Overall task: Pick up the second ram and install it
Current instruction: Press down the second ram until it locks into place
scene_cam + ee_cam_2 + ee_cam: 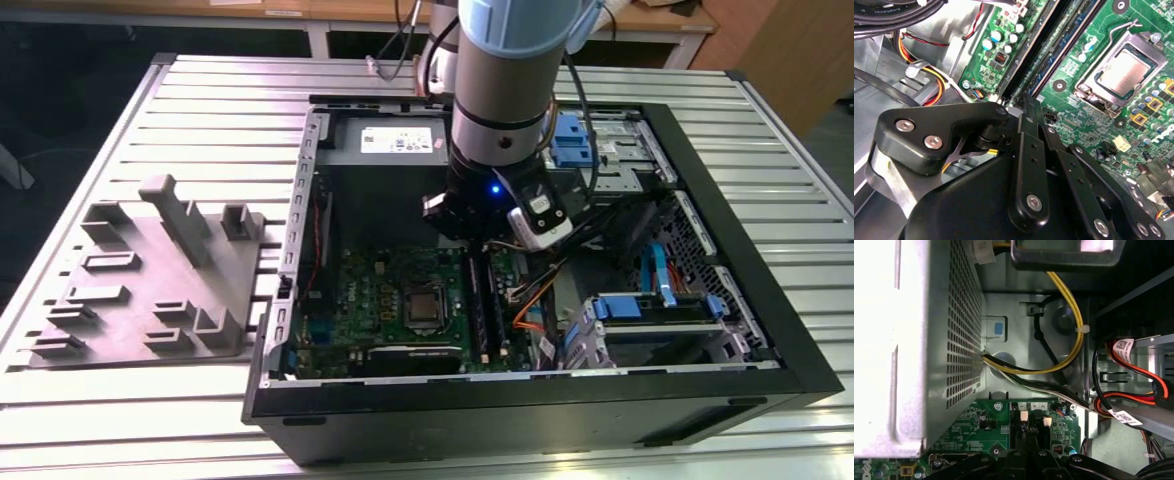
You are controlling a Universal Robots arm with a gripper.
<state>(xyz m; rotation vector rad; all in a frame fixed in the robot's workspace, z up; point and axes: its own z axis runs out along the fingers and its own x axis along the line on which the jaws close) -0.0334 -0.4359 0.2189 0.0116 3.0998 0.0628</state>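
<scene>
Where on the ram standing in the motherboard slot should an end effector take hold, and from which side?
Grip the second ram by its top long edge, straight down from above, pinching its flat faces. It stands on edge on the motherboard, lower edge hidden, leaving only the top free.

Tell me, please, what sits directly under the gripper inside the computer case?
Under the gripper lie the motherboard and its long memory slots, one holding a ram stick. The gripper body covers part of the slots.
</scene>
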